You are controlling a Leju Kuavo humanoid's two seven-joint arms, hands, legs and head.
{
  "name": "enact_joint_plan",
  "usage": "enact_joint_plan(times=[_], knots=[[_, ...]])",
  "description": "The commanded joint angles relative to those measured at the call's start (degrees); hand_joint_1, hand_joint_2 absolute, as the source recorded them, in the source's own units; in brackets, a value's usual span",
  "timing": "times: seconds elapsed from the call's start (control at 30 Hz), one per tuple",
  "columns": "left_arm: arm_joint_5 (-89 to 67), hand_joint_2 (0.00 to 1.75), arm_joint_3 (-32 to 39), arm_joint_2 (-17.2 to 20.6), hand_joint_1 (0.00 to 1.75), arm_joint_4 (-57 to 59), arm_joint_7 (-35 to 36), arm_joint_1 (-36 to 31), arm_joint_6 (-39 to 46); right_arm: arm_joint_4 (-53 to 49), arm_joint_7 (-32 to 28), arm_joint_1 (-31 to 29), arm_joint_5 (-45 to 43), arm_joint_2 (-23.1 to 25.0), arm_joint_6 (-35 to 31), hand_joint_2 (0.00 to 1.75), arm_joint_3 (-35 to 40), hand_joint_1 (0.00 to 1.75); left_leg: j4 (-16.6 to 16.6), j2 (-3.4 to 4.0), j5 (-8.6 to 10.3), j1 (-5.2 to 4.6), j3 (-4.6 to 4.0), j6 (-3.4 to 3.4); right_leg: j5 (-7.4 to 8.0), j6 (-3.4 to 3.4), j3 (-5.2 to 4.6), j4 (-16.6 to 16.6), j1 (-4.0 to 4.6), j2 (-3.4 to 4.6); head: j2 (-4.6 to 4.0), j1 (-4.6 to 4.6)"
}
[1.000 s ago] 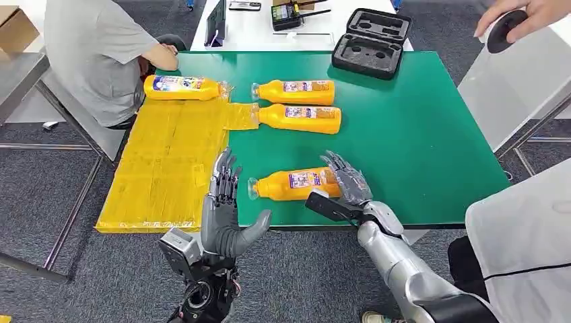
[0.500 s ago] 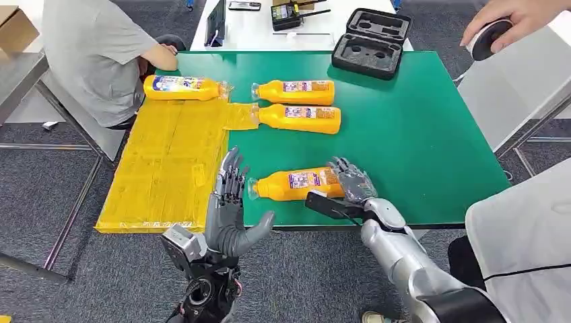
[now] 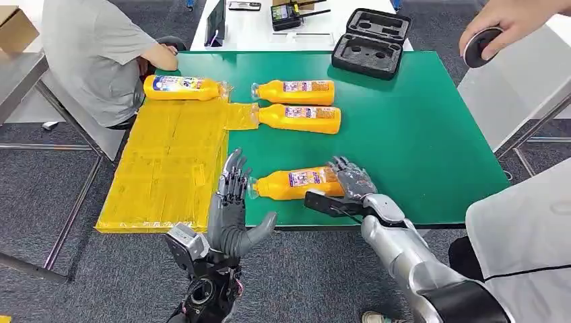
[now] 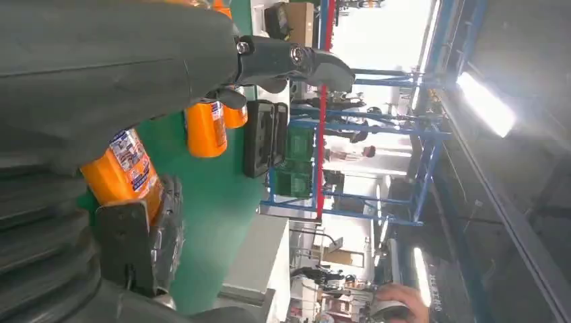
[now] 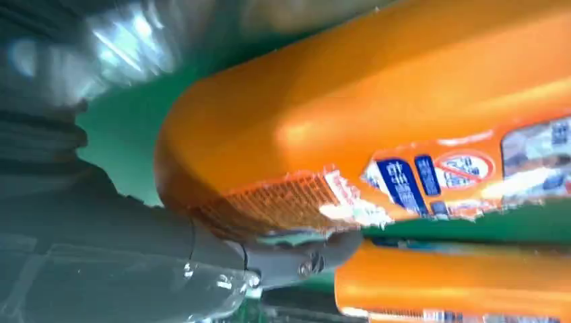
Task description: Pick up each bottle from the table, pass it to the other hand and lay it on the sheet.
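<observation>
Left hand point(image 3: 231, 202) nearer, spread; right hand point(image 3: 350, 183) starting to close around the table-edge bottle point(image 3: 294, 184).

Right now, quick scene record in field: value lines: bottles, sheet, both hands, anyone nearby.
nearest bottle: lying on the green table, cap toward the sheet
right hand: starting to close around that bottle's base end; lift not evident
left hand: fingers spread, holding nothing, beside the bottle's cap
two far bottles: lying side by side on the green
bottle on sheet: at the far edge of the yellow sheet
black case: open, at the table's far edge
people: one seated far left; a hand holding a round object, top right
</observation>
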Motion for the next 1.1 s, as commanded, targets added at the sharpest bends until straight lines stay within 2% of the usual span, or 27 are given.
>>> enact_joint_plan(times=[0.03,0.2,0.57,0.83,0.9,1.0,1.1], knots=[[0.2,1.75,-0.7,-0.3,0.00,4.0,0.2,-2.1,-0.5,5.9,0.0,-3.2,-2.3,-1.1,8.9,1.75,-0.2,1.75,0.0,-0.11,-0.02,0.04,0.13,-0.09,-0.05,-0.07,0.16,0.0,0.04,-0.11,0.00,0.00],[0.1,1.75,-0.5,-0.3,0.00,3.8,0.2,-2.0,-0.2,5.8,0.3,-2.6,-3.4,-1.5,10.5,1.75,-1.3,1.75,0.0,-0.16,-0.05,0.15,0.39,-0.16,-0.07,-0.16,0.47,-0.1,0.15,-0.19,0.00,0.00],[0.1,1.75,-0.5,-0.5,0.00,3.9,0.2,-2.1,0.0,5.8,0.6,-2.5,-3.7,-1.5,10.8,1.75,-1.7,1.75,0.0,-0.09,-0.03,0.09,0.42,-0.11,-0.05,-0.11,0.45,-0.1,0.09,-0.12,0.00,0.00],[-0.2,1.75,-0.2,-0.6,0.00,3.4,0.2,-2.5,1.9,6.0,-0.1,-0.2,-5.9,-1.9,11.2,1.75,-4.2,1.75,0.0,-0.17,-0.02,0.12,0.45,-0.11,-0.05,-0.11,0.52,-0.1,0.12,-0.19,0.00,0.00],[-0.6,1.75,0.2,-0.5,0.00,2.3,0.2,-2.2,3.9,5.6,-3.3,0.6,-9.2,-1.4,10.3,1.75,-7.3,1.75,-0.1,-0.17,-0.01,0.11,0.47,-0.11,-0.05,-0.11,0.52,-0.1,0.11,-0.19,0.00,-0.02],[-1.6,1.75,1.4,-0.4,0.00,-0.9,0.2,-1.1,13.7,4.5,-14.4,1.8,-20.7,0.4,10.7,1.75,-17.1,1.75,0.0,-0.11,-0.03,0.09,0.45,-0.09,-0.04,-0.09,0.48,-0.1,0.10,-0.13,0.00,0.00],[-0.1,1.75,3.5,-0.9,0.00,-0.3,0.2,-0.9,13.4,3.9,-17.3,2.2,-24.2,1.1,10.6,1.75,-19.9,1.75,0.0,-0.04,-0.06,0.13,0.47,-0.14,-0.05,-0.14,0.51,-0.1,0.14,-0.06,0.00,0.00]])
